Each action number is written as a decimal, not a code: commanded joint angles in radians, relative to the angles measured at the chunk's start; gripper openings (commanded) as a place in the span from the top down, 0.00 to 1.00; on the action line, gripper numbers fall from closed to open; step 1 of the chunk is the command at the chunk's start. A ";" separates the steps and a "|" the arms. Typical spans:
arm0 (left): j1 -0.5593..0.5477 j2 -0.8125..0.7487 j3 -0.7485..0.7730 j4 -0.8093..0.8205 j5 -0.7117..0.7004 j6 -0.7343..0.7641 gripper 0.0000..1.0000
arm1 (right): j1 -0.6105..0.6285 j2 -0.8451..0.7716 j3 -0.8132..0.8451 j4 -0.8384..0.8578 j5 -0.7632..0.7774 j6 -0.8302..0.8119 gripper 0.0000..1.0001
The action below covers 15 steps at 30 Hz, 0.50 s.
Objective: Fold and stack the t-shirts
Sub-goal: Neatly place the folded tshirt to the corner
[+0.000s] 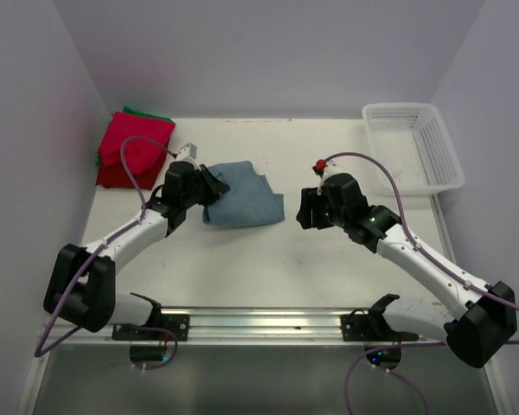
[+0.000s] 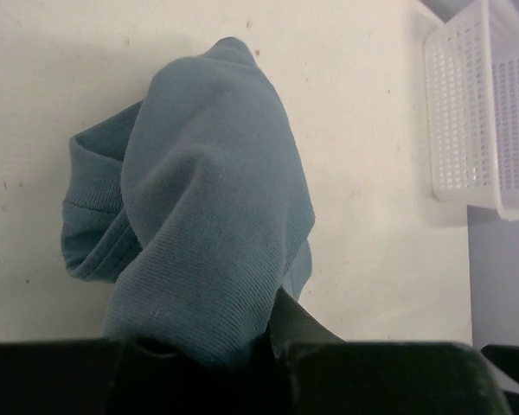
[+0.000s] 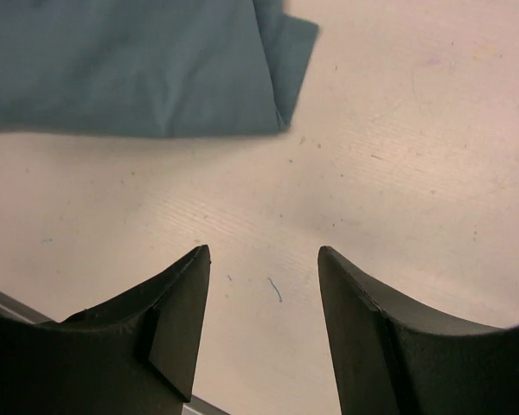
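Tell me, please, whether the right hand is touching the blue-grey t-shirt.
Apart. The right wrist view shows a strip of table between the open right hand and the blue-grey t-shirt.

No writing, label, brand mark or number can be read on the blue-grey t-shirt (image 1: 242, 194), the red t-shirts (image 1: 131, 154) or the basket (image 1: 445, 149).

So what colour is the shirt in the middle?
The t-shirt is dusty blue-grey, clearest in the left wrist view.
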 commanded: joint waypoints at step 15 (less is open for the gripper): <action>0.518 0.305 0.626 0.243 0.185 0.011 1.00 | -0.006 -0.025 -0.097 -0.073 -0.004 0.029 0.48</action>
